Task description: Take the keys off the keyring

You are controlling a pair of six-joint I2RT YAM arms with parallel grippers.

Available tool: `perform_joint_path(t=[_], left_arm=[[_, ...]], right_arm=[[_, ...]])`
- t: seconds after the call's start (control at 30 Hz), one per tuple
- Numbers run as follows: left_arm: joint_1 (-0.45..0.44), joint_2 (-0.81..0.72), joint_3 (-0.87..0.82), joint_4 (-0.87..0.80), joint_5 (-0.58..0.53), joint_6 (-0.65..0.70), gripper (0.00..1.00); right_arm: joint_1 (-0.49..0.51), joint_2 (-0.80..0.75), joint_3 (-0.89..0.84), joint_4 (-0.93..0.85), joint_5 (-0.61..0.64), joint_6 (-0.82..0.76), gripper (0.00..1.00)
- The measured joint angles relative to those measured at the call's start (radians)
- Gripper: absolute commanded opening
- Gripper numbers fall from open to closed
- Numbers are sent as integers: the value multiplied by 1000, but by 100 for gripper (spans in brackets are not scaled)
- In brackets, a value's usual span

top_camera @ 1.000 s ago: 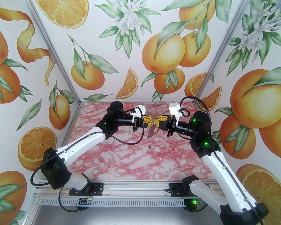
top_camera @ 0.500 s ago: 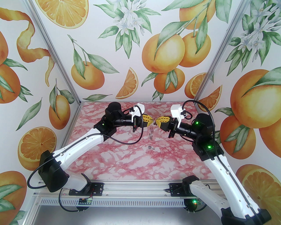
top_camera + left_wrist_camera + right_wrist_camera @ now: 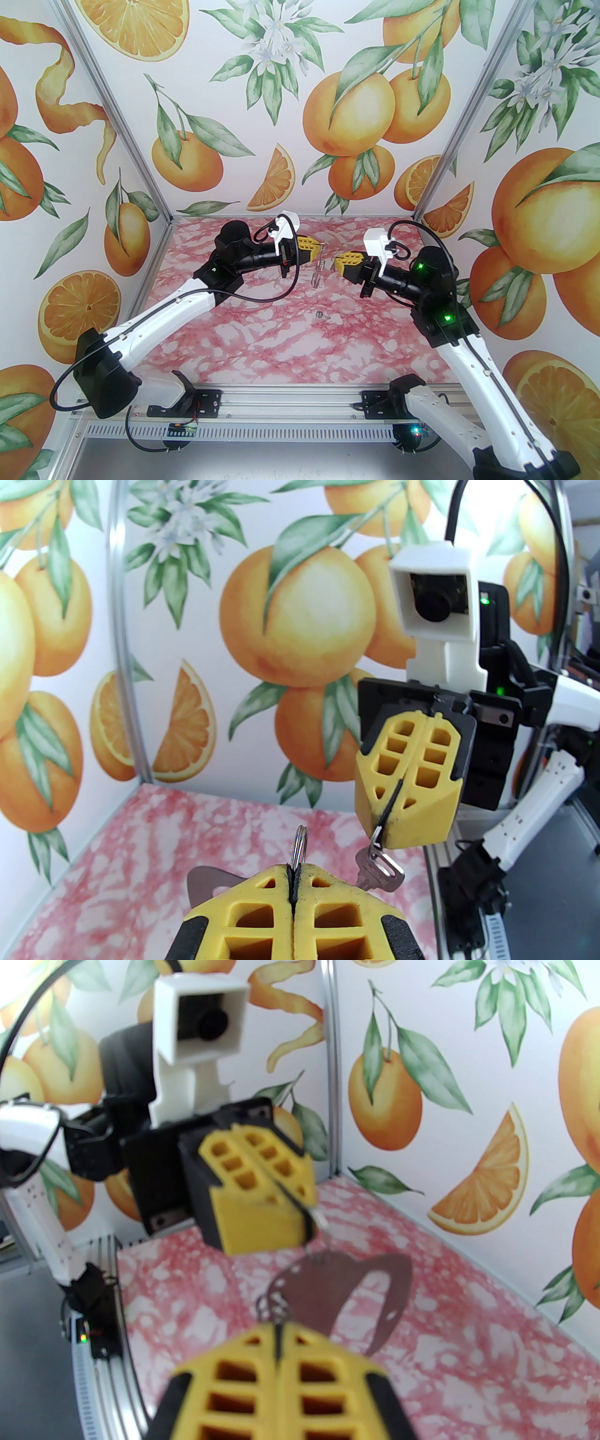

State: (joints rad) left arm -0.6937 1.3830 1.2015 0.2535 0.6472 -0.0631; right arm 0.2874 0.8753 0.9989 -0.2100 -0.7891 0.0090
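The left tool (image 3: 294,871) pinches the keyring (image 3: 321,1288) aloft so the right tool (image 3: 380,838), closed on one key (image 3: 371,873), can take it away.

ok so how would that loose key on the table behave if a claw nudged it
The key looks tiny and thin, so it is probably very light and more likely to skid across the table than roll. It seems to lie flat, so pinching it from above may be fiddly and it could slip out.

High rear overview; close opposed wrist views, keyring (image 3: 323,1293) between.
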Motion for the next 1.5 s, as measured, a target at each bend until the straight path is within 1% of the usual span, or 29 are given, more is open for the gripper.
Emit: perform_joint_path(t=[0.13,0.33,0.4,0.47,0.57,0.63,0.73,0.93,1.0,1.03,1.1,1.27,1.4,1.5], left_arm=[[5,-52,-58,-15,-103,-31,0],[41,-110,-149,-56,-283,-109,0],[60,-113,-186,-66,-335,-151,0],[88,-104,-228,-69,-378,-205,0],[122,-74,-279,-55,-427,-273,0],[137,-34,-288,-44,-452,-307,0],[146,37,-288,-2,-461,-338,0],[151,125,-285,52,-463,-362,0],[156,194,-234,108,-446,-373,0],[159,240,-202,138,-443,-375,0],[169,325,-158,193,-437,-377,0],[196,422,-146,228,-407,-377,0],[218,476,-138,249,-372,-383,0],[230,489,-138,250,-356,-385,0]], right_arm=[[0,-16,-43,6,55,63,0],[22,-40,-246,131,164,255,0],[52,-22,-313,175,222,312,0],[109,15,-370,208,312,362,0],[192,92,-393,222,439,405,0],[227,158,-393,243,510,435,0],[242,259,-393,280,594,484,0],[243,365,-390,315,686,554,0],[243,454,-334,320,709,589,0],[243,526,-291,333,722,606,0],[243,610,-254,344,739,633,0],[243,725,-223,343,758,681,0],[243,791,-185,344,765,709,0],[243,823,-164,344,768,727,0]])
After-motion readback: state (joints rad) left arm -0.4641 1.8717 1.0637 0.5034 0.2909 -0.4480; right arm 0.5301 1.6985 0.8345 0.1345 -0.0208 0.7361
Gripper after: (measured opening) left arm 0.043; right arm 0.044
